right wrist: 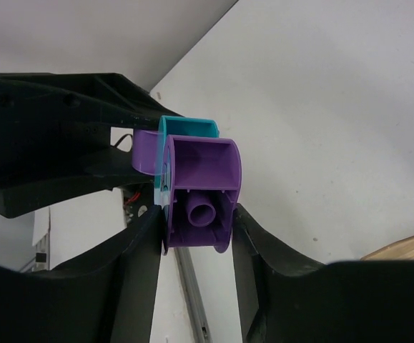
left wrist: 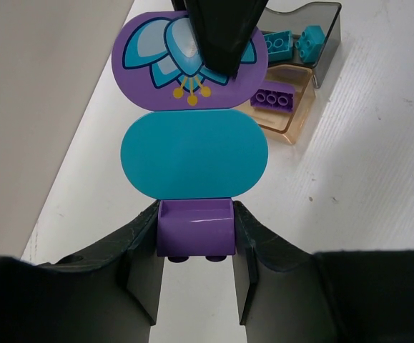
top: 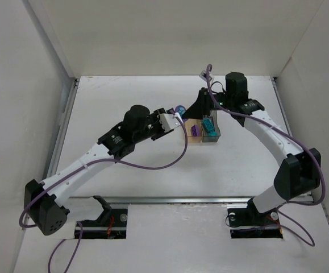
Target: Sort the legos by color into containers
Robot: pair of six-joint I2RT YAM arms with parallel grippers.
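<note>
Both grippers hold one joined lego piece (top: 179, 108) above the table, left of the bins. My left gripper (left wrist: 194, 229) is shut on its purple brick (left wrist: 194, 227), below a teal oval plate (left wrist: 194, 153) and a purple flower-printed plate (left wrist: 149, 64). My right gripper (right wrist: 196, 221) is shut on the purple printed part (right wrist: 199, 193); its finger (left wrist: 221, 32) shows in the left wrist view. The amber bin (left wrist: 296, 125) holds a purple brick (left wrist: 276, 98). The grey bin (left wrist: 328, 50) holds teal bricks (left wrist: 309, 41).
In the top view the amber bin (top: 190, 140) and grey bin (top: 216, 138) stand side by side mid-table, just right of the left gripper (top: 174, 117) and below the right gripper (top: 190, 109). White walls enclose the table on three sides.
</note>
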